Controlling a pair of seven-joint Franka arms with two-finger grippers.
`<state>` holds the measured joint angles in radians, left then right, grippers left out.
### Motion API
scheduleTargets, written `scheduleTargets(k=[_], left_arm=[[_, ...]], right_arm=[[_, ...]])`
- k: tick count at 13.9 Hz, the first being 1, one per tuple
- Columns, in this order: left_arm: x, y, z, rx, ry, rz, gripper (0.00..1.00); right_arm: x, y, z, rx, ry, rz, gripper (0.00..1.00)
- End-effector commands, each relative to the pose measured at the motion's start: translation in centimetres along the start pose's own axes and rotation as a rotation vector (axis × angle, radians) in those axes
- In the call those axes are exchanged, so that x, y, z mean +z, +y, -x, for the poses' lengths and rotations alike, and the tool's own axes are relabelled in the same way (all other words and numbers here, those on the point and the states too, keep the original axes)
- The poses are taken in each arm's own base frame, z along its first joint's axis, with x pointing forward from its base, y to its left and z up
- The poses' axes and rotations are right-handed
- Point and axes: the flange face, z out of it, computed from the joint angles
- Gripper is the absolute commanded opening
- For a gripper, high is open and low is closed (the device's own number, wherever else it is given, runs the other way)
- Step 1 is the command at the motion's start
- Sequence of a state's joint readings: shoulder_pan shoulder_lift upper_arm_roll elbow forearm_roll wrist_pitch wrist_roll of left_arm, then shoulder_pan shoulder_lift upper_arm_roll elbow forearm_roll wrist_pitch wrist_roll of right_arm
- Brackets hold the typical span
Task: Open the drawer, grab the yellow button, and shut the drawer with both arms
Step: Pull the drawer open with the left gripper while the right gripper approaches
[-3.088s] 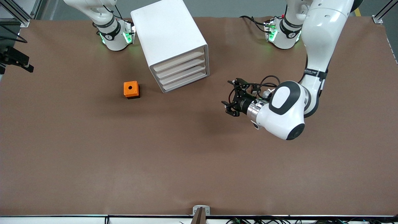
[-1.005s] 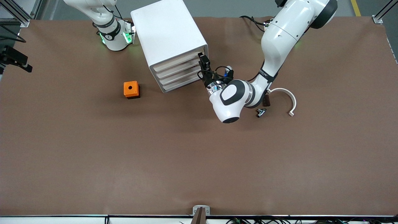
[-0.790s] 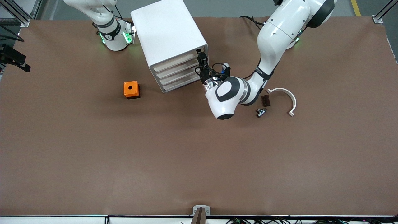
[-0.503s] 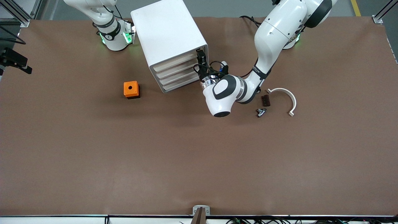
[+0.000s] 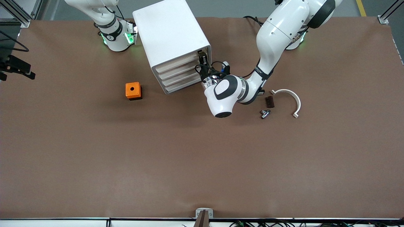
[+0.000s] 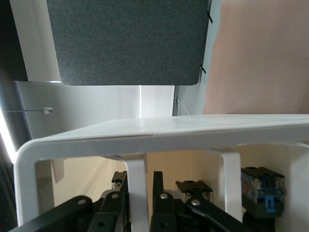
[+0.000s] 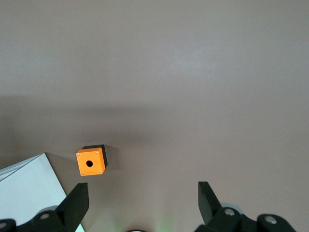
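Drawer (image 5: 180, 62), top of cabinet (image 5: 170, 37), not yet pulled: left gripper (image 6: 141, 203) has just pinched its white handle (image 6: 136, 193), so pull can start. Right gripper (image 7: 143, 203) waits spread, high above orange cube (image 7: 91, 162). Button unseen.

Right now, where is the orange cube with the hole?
In the front view the orange cube sits on the brown table, beside the white cabinet toward the right arm's end.

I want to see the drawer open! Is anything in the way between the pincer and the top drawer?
Nothing visible is. The left pincer is already at the top drawer of the cabinet, its fingers closed on the handle.
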<state>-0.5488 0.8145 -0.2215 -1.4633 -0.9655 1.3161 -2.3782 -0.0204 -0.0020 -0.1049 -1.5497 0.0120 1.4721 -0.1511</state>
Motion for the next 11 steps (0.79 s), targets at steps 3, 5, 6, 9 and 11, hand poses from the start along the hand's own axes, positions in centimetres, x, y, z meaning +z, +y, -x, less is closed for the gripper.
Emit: scheduleTargets(k=[3, 5, 6, 9, 11], left_arm=[[-0.3, -0.1, 0.5, 0.007, -0.028, 0.023, 0.08], [-0.6, 0.0, 0.4, 0.007, -0.035, 0.023, 0.08], [-0.7, 0.0, 0.3, 0.006, -0.038, 0.024, 0.07], [-1.9, -0.4, 0.0, 0.028, -0.061, 0.020, 0.07], [-3.1, -0.4, -0.4, 0.033, -0.086, 0.021, 0.08]], right_arm=[[2.7, 0.9, -2.3, -0.004, -0.043, 0.002, 1.00], [4.3, 1.3, -3.2, 0.001, -0.069, -0.002, 1.00], [4.3, 1.4, -3.3, 0.001, -0.060, 0.002, 1.00], [5.5, 1.7, -4.0, 0.008, -0.077, 0.001, 1.00], [6.0, 1.9, -4.2, 0.023, -0.084, 0.001, 1.00]])
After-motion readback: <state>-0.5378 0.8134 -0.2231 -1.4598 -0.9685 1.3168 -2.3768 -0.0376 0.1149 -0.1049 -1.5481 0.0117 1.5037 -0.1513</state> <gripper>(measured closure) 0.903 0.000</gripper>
